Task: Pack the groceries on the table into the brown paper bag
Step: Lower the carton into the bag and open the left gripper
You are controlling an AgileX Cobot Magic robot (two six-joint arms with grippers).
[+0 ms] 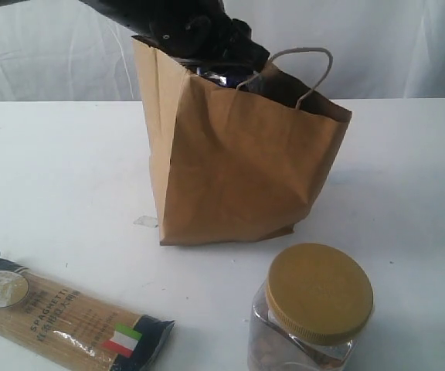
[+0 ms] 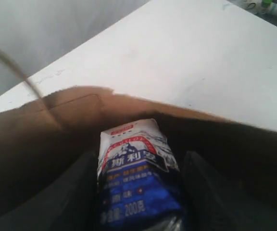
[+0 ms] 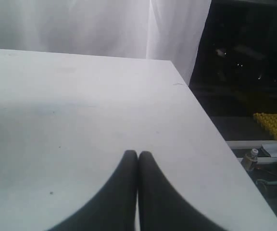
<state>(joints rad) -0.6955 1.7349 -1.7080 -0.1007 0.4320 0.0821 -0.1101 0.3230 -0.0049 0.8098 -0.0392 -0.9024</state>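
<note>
The brown paper bag (image 1: pixel 238 170) stands upright at the middle of the table (image 1: pixel 52 170). My left gripper (image 2: pixel 139 155) reaches down into the bag's open mouth (image 2: pixel 56 125), shut on the small white-blue carton (image 2: pixel 136 163), which sits upright between both fingers. From outside, only the dark arm (image 1: pixel 207 35) and a blue glimpse of the carton (image 1: pixel 221 76) show at the rim. The spaghetti pack (image 1: pixel 60 317) lies flat at the front left. A clear jar with a mustard lid (image 1: pixel 319 292) stands at the front right. My right gripper (image 3: pixel 138 154) is shut and empty over bare tabletop.
A twisted cord handle (image 1: pixel 315 69) stands up from the bag's right rim. A small scrap (image 1: pixel 145 222) lies by the bag's left foot. In the right wrist view the table edge (image 3: pixel 210 125) drops to a dark floor with yellow clutter (image 3: pixel 273 122).
</note>
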